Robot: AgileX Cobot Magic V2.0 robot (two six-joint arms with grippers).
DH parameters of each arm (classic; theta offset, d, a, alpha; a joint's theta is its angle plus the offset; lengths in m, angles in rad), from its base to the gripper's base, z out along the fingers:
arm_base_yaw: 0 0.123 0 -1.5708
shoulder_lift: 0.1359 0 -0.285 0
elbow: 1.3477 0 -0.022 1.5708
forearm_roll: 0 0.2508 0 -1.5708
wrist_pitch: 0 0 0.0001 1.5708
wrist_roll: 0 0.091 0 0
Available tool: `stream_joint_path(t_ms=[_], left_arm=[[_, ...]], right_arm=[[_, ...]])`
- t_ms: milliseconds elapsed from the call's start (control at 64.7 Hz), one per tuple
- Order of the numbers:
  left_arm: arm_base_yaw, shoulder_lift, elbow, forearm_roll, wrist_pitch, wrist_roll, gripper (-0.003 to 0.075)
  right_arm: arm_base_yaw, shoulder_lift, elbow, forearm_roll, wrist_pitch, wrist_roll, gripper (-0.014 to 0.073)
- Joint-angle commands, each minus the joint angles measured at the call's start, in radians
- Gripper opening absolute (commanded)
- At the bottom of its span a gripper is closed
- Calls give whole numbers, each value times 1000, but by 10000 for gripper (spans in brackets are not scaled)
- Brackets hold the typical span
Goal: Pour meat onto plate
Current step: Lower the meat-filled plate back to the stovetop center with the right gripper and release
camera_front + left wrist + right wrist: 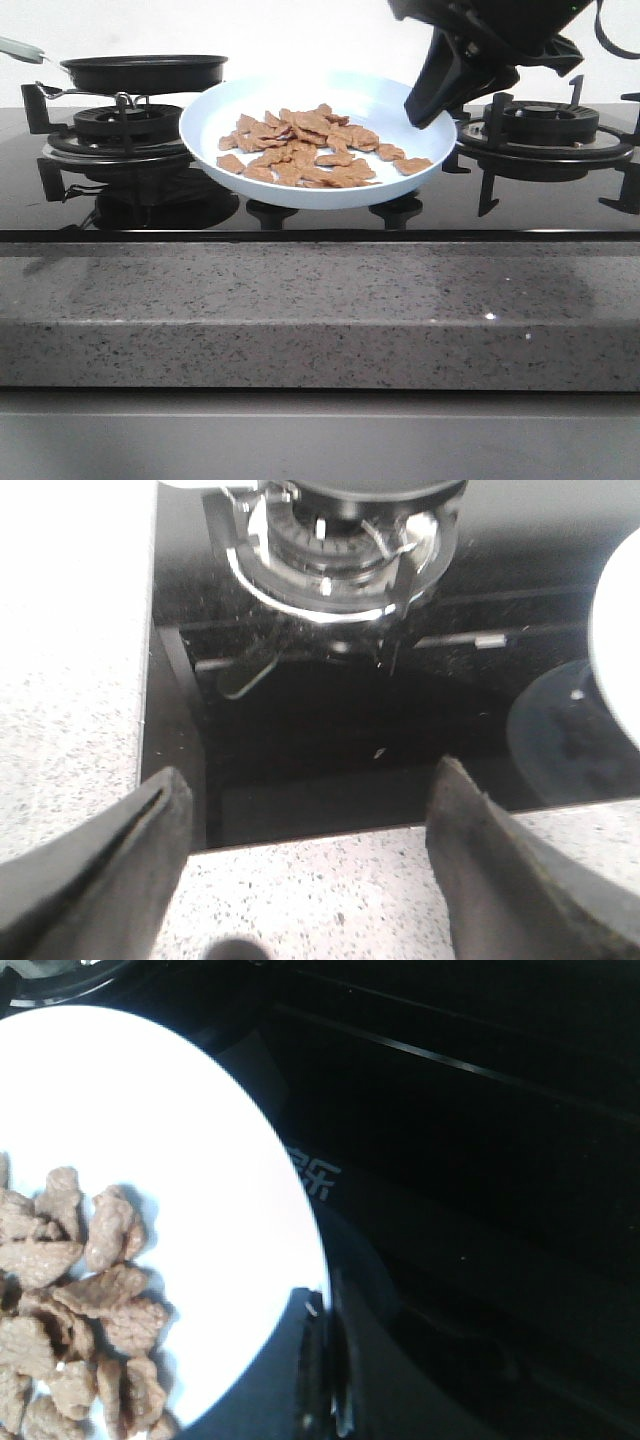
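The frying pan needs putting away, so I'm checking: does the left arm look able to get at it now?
Probably yes. The frying pan sits on the left burner, which lies straight ahead of the open left gripper with only bare cooktop between.

A speckled grey stone counter (300, 310) fronts a glossy black hob (300, 215). Behind the hob rises a plain white wall (300, 30). Burners (125, 125) sit on the hob's left and right.

Low front view; wrist views overhead, sharing plate (310, 140).
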Motion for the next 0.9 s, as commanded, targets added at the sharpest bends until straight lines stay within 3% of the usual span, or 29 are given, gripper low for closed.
stream_joint_path(t_ms=[0,201,479,881], left_arm=[[-7,-21,-26,0,-60,-9,494],[-7,-22,-26,0,-62,-9,494],[-7,-22,-26,0,-62,-9,494],[-7,-22,-26,0,-62,-9,494]], right_arm=[[0,-29,-23,11,-39,-12,-58],[-6,-29,-59,10,25,-12,-58],[-95,-2,-279,13,156,-5,-58],[-150,239,-574,29,208,-4,-58]])
